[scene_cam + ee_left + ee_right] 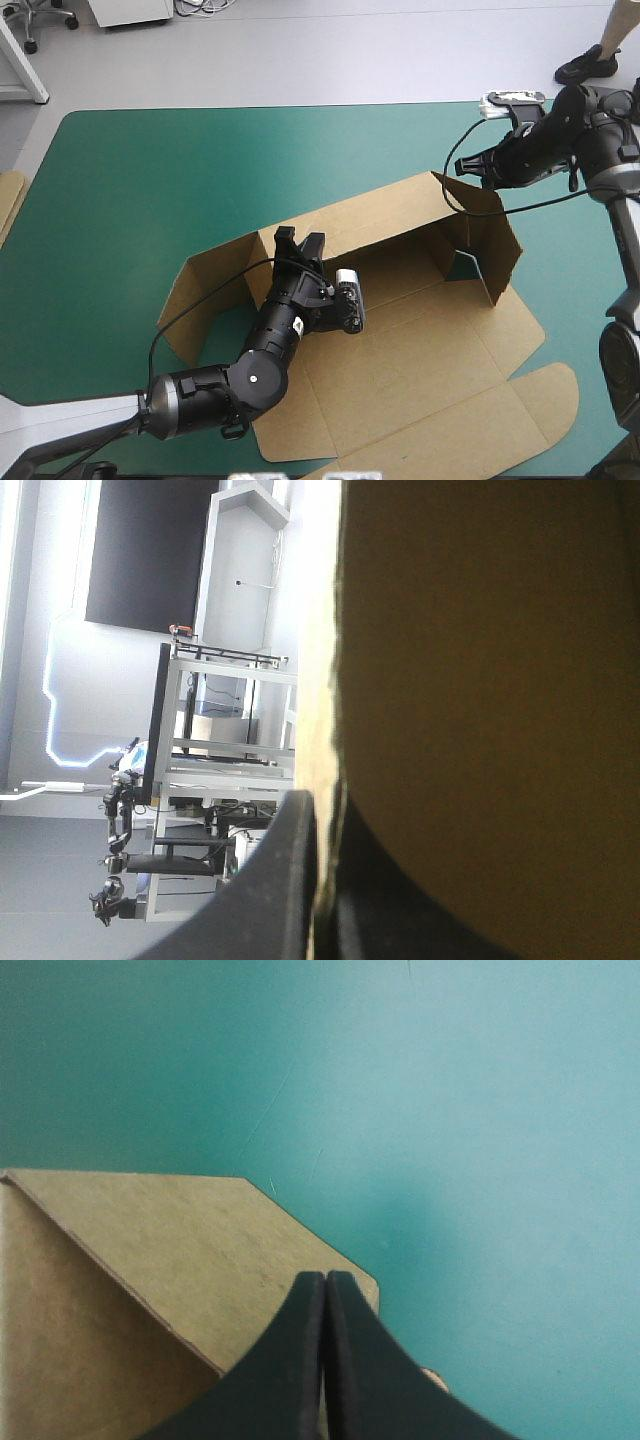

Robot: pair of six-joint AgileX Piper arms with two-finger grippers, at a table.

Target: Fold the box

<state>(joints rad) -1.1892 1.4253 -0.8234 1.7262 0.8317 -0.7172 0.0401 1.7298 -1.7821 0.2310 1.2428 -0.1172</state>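
The brown box [420, 340] lies partly raised in the middle of the table, its back wall and right end wall [492, 245] upright and its lid flaps flat toward the front. My left gripper [298, 240] reaches over the box floor to the back wall's top edge. In the left wrist view that gripper [322, 815] is shut on the box [480, 680], the board's pale edge running between the black fingers. My right gripper [452, 170] hovers at the back right top corner. Its fingers meet in an arch [325, 1278] over a folded flap [170, 1250].
Bare teal-green cover [200, 170] stretches behind and left of the box. An edge of more brown board [8, 195] shows at the table's left edge. The rounded lid flap [520, 400] reaches toward the front right edge.
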